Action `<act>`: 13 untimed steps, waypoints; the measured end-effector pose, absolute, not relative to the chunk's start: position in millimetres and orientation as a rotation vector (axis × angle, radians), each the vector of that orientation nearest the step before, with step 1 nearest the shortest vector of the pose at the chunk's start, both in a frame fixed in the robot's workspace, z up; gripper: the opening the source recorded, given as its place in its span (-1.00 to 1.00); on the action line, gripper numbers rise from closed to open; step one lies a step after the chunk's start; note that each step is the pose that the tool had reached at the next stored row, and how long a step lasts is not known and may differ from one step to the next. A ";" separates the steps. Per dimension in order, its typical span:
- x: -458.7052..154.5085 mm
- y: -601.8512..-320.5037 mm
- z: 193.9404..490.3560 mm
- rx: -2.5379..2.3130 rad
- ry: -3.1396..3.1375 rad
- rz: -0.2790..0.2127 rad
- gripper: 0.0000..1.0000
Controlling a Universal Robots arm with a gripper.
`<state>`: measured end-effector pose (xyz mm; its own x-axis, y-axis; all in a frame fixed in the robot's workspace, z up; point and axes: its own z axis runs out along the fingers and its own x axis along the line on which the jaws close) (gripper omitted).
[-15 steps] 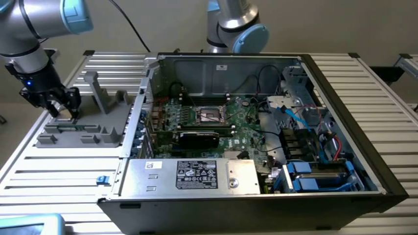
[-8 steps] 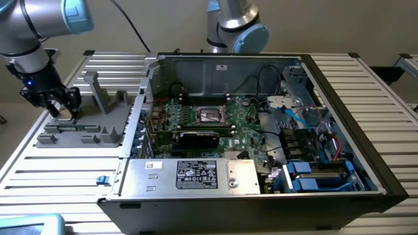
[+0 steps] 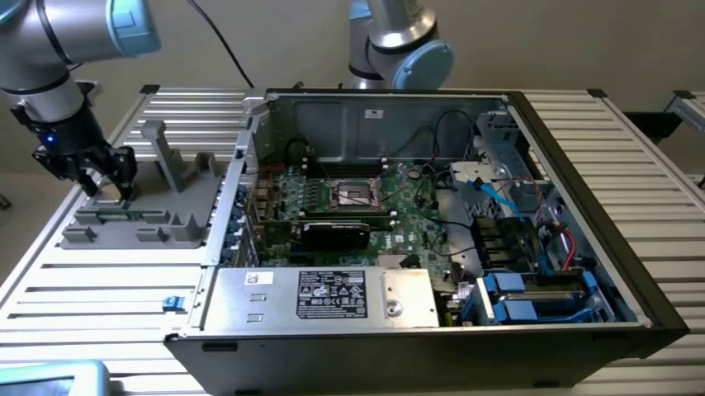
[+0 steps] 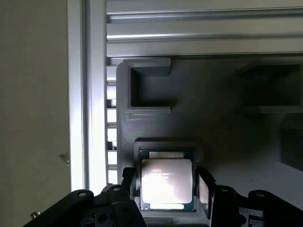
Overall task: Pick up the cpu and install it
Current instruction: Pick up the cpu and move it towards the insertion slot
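The silver-grey tubular metal arm (image 3: pixel 49 78) carries a rounded light-blue plastic joint cap (image 3: pixel 132 25) at its two o'clock. At the arm's six o'clock sits a black cylindrical wrist block (image 3: pixel 61 136) with a small blue light (image 3: pixel 43 152) at its eight o'clock. Next comes the matt black gripper (image 3: pixel 108 188) with slim dark fingers (image 3: pixel 125 173). Round silver screw heads (image 4: pixel 83 193) dot the gripper's black body on both sides.

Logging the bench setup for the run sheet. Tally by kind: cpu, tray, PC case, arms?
cpu: 1
tray: 1
PC case: 1
arms: 2
Total: 5
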<state>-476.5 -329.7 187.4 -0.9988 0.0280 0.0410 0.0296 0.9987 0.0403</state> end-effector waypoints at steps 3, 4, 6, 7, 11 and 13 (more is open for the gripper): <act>-476.4 -329.8 188.4 -0.045 -3.100 -0.059 0.23; -476.4 -329.8 188.5 -0.045 -3.100 -0.057 0.23; -476.5 -329.7 188.4 -0.045 -3.101 -0.055 0.23; -476.4 -329.8 188.4 -0.045 -3.100 -0.054 0.23; -475.6 -329.6 188.5 -0.045 -3.101 -0.052 0.23; -475.2 -329.7 188.5 -0.045 -3.100 -0.052 0.23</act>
